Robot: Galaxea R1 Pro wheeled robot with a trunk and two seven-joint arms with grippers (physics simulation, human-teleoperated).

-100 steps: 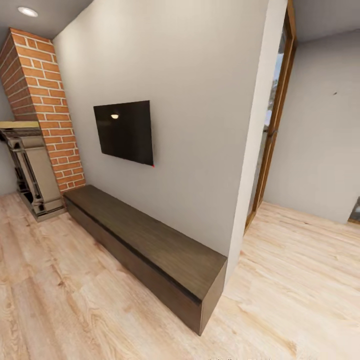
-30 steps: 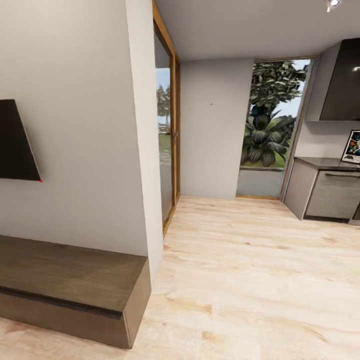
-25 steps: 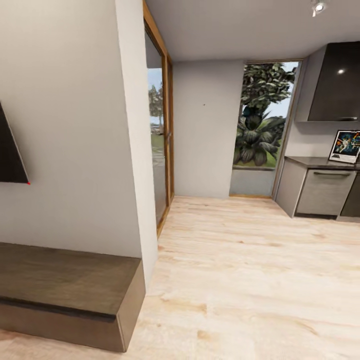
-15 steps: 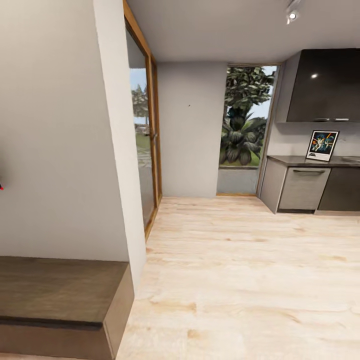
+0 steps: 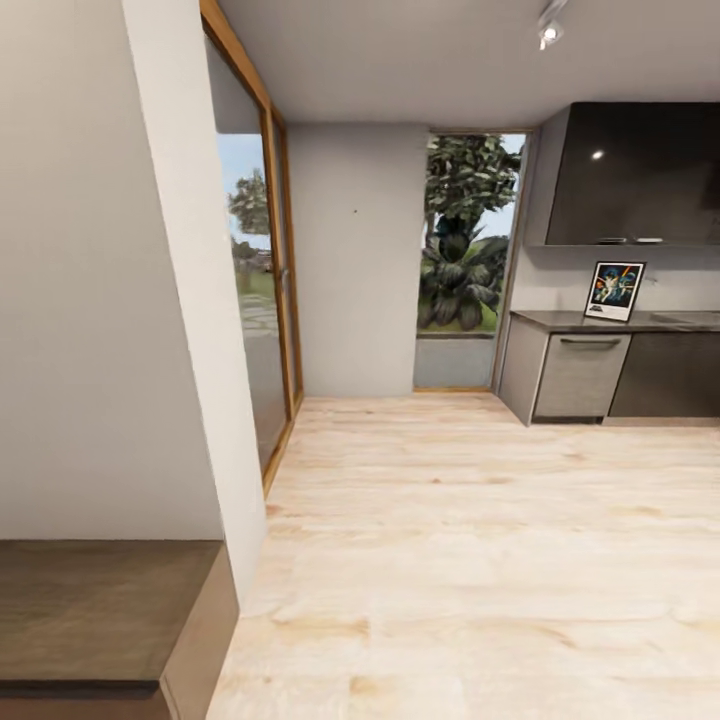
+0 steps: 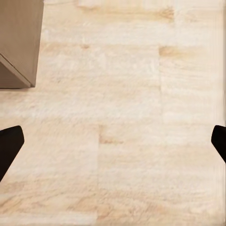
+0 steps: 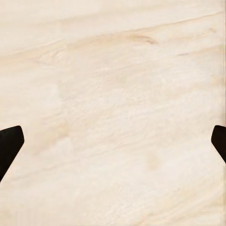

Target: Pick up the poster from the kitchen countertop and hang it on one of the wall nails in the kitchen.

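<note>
The poster (image 5: pixel 614 291) stands upright on the grey kitchen countertop (image 5: pixel 560 320) at the far right of the head view, leaning against the wall under a dark cabinet. A small dark nail (image 5: pixel 354 211) dots the far grey wall. In the left wrist view my left gripper (image 6: pixel 113 148) is open over the wooden floor, its black fingertips (image 6: pixel 9 146) wide apart at the edges. My right gripper (image 7: pixel 113 146) is open too, with nothing but floor between its fingertips (image 7: pixel 9 143).
A low dark wooden bench (image 5: pixel 95 610) sits at the near left against a wall corner (image 5: pixel 190 330). A wood-framed glass door (image 5: pixel 255 290) and a window with plants (image 5: pixel 465 250) lie ahead. Pale wooden floor (image 5: pixel 470 540) stretches toward the grey kitchen cabinets (image 5: pixel 580 375).
The camera has swung right: the TV screen has left the picture, the bench has slid off to the left, and the kitchen counter with the poster has come further into view.
</note>
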